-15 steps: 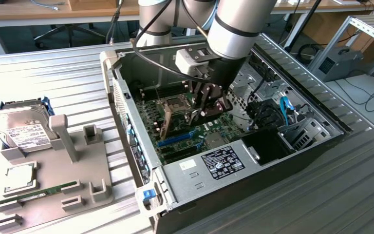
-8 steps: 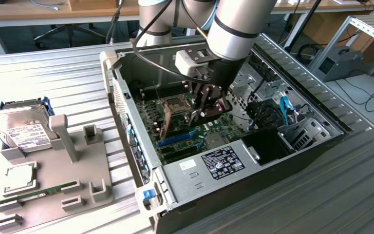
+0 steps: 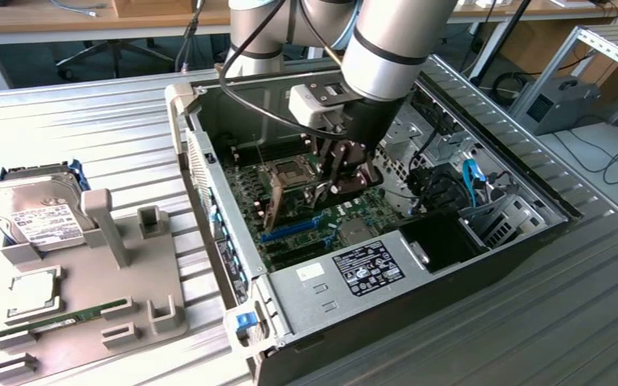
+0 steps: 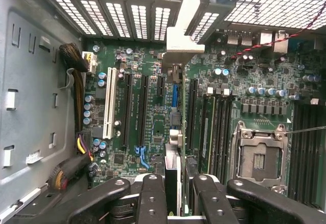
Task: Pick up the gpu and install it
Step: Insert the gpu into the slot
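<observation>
1. In the exterior view, the end effector (image 3: 344, 178) reaches down inside the open computer case (image 3: 502, 241) on the counter (image 3: 84, 129), closed on the gpu (image 3: 280, 195), which stands on edge above the motherboard (image 3: 341, 217). A hard drive (image 3: 35, 213) sits on the grey holder (image 3: 84, 314) at the exterior view's left.
2. In the wrist view, the fingers (image 4: 152, 198) clamp the gpu (image 4: 173, 132) edge-on over the motherboard (image 4: 153, 112), its metal bracket (image 4: 178, 35) near the rear slot covers (image 4: 122, 15), beside the CPU socket (image 4: 260, 155).

Silver-grey tubular robot arm (image 3: 389, 44) with black joint bands, black cable alongside, white wrist block, black screw-studded gripper (image 4: 173, 196) fingers.
</observation>
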`<act>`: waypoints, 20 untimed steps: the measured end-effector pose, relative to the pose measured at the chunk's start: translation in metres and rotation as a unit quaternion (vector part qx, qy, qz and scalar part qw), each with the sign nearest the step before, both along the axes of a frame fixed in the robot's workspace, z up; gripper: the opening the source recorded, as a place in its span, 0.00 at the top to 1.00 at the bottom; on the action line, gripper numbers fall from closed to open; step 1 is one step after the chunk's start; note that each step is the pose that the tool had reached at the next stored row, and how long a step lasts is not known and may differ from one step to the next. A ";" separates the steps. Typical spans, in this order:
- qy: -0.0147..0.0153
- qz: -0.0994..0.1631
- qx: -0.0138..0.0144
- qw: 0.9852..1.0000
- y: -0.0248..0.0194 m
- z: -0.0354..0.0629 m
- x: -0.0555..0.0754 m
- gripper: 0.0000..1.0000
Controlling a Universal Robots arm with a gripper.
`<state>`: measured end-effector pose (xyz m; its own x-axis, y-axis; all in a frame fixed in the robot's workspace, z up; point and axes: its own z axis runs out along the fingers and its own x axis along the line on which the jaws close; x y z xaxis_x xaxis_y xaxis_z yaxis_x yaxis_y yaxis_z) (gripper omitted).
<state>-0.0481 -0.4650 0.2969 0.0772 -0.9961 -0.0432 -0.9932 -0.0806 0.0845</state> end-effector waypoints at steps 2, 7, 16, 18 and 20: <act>0.000 0.000 0.000 1.000 0.0000 -0.0004 0.000 0.74; 0.000 0.000 0.000 1.000 0.0000 -0.0015 0.000 0.74; 0.000 0.000 0.000 1.000 0.0000 -0.0038 -0.001 0.74; 0.000 0.000 0.000 1.000 0.0000 -0.0043 -0.001 0.74; 0.000 0.000 0.000 1.000 0.0000 -0.0047 -0.001 0.74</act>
